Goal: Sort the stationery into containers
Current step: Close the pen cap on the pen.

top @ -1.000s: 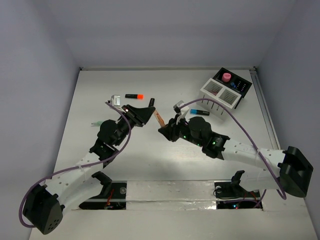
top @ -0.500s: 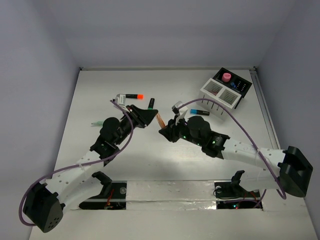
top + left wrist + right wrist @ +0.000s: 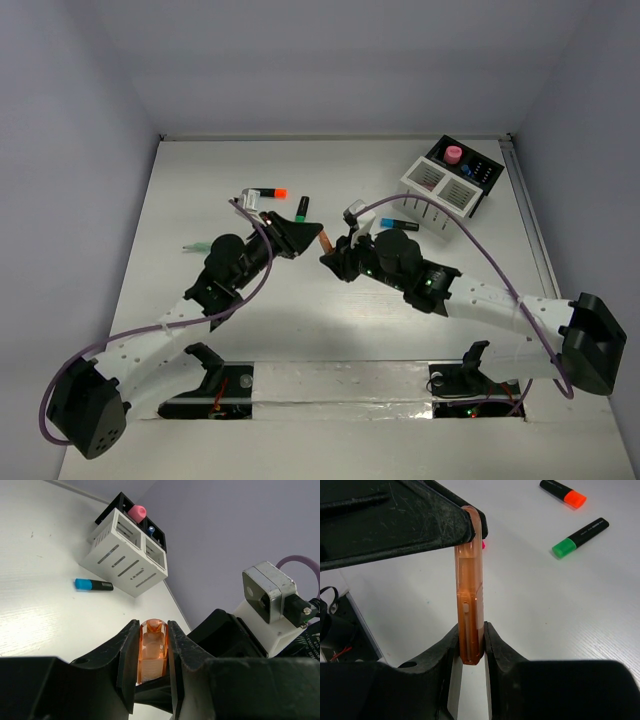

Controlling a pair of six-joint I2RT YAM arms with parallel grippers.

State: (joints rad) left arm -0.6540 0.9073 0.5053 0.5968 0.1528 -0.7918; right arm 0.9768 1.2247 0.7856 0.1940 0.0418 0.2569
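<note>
Since a second ago the left arm has swung a little right and forward, carrying the orange piece toward the right arm.

From the top view, the left gripper (image 3: 309, 230) and the right gripper (image 3: 331, 258) meet at mid-table (image 3: 300, 330), well away from the walls and edges. Bare surface lies in front of and behind them. The translucent orange piece (image 3: 325, 240) spans between them, its long axis slanting from far-left to near-right. The white slatted box (image 3: 440, 188), joined to the black box (image 3: 478, 170), sits at the far right with a blue-capped highlighter (image 3: 397, 224) just beside it. An orange-capped highlighter (image 3: 268, 191) and a green-capped highlighter (image 3: 302, 207) lie behind the left gripper.

From the left wrist, the narrow jaws clamp the orange piece (image 3: 151, 652) on both flat sides, its rounded end pointing outward toward the boxes (image 3: 125, 555).

From the right wrist, the jaws pinch the lower end of the orange piece (image 3: 470, 580), which stands upright. The left finger (image 3: 395, 525) presses its upper end.
</note>
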